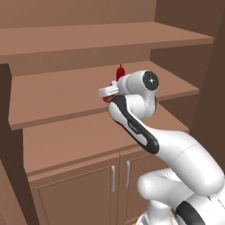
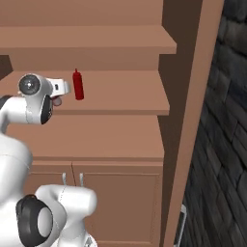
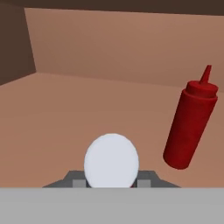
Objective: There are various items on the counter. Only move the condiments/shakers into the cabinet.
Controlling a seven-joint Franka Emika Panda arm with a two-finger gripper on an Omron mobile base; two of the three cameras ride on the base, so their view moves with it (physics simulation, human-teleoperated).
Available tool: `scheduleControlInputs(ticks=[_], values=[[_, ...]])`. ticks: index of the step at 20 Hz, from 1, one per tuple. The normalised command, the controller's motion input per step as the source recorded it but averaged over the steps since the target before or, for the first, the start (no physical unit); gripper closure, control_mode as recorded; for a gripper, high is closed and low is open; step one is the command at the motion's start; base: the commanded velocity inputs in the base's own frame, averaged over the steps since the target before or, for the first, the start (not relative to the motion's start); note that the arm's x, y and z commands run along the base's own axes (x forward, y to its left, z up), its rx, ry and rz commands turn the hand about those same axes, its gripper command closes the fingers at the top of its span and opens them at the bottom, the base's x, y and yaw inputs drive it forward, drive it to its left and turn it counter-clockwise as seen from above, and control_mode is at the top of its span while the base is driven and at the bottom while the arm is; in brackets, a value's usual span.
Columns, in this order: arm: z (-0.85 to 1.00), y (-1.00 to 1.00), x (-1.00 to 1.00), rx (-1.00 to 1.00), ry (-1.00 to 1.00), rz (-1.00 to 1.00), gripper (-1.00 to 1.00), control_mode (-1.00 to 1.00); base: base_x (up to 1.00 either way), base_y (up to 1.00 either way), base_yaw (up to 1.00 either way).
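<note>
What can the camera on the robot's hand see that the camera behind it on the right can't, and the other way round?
The hand view alone shows a pale round cap pinched in the shut claw. The right base view alone shows the cabinet's lower doors with silver handles, a dark stone wall and the white arm. Both show the dark red squeeze bottle standing on the wooden shelf.

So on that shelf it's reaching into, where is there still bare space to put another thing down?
The shelf is mostly bare: a wide patch right of the squeeze bottle out to the cabinet's side wall, and bare board on its other side too. Only around the bottle and the pincer is it crowded.
</note>
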Motion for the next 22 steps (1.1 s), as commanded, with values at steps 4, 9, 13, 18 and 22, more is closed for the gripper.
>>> scheduleControlInputs(ticks=[4,9,13,18,22], values=[[-0.03,0.0,0.31,0.0,0.0,0.0,1.0,-1.0,0.0,0.0,0.0],[-0.18,0.0,0.34,-0.04,0.03,0.0,1.0,-1.0,0.0,0.0,0.0],[-0.37,0.0,0.34,-0.07,0.02,0.0,1.0,-1.0,0.0,0.0,0.0],[-0.42,0.0,0.26,-0.08,0.02,0.0,1.0,-1.0,0.0,0.0,0.0],[-0.35,0.0,0.16,-0.02,0.0,0.0,1.0,-1.0,0.0,0.0,0.0]])
